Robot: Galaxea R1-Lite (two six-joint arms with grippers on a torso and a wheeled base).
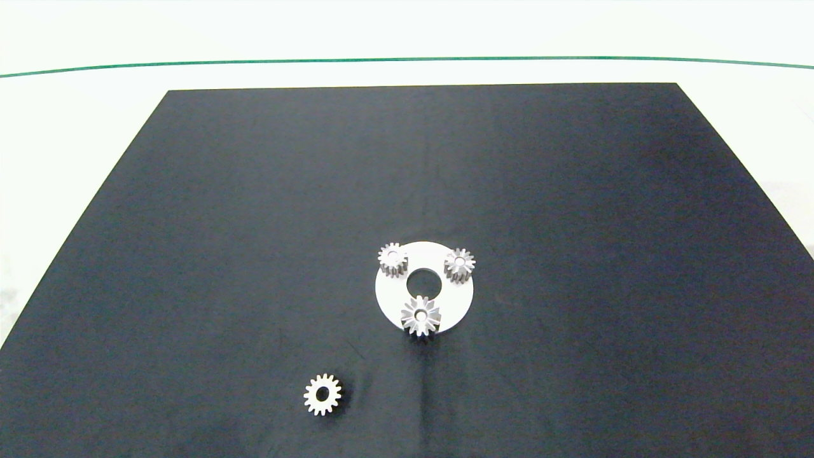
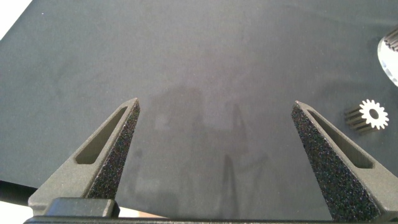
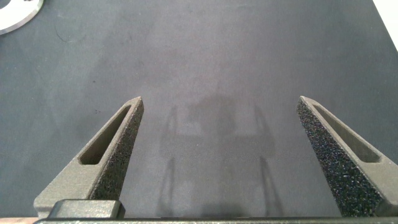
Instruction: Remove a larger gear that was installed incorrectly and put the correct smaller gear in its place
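The fingers (image 2: 115,155) of the left gripper (image 2: 216,104) are spread wide apart and nothing is held between them; only bare black mat (image 1: 254,222) is seen in the gap. The fingers (image 3: 115,155) of the right gripper (image 3: 219,99) are likewise spread wide and empty, above the same dark surface. Neither arm is seen in the head view.

On the black mat, which covers a pale worktop (image 1: 63,127), a white round plate (image 1: 458,299) with a round centre hole is laid flat. 3 gears are seated on it. The larger gear (image 1: 421,315), with long pointed teeth, is mounted at the plate's near edge. 2 small blunt-toothed gears are placed at the far side: 1 at the far left (image 1: 393,258) and 1 at the far right (image 1: 459,264), on either side of the centre hole.

The smaller gear (image 1: 322,394) is laid flat on the mat, well apart from the plate, nearer the front edge and to the plate's left. It is also seen in the left wrist view (image 2: 374,114), beyond the fingertip on that side, with the plate's edge (image 2: 388,59) nearby. A part of the plate's rim (image 3: 18,15) is caught in the right wrist view.

A thin green line (image 1: 407,60) is drawn across the pale surface beyond the mat.
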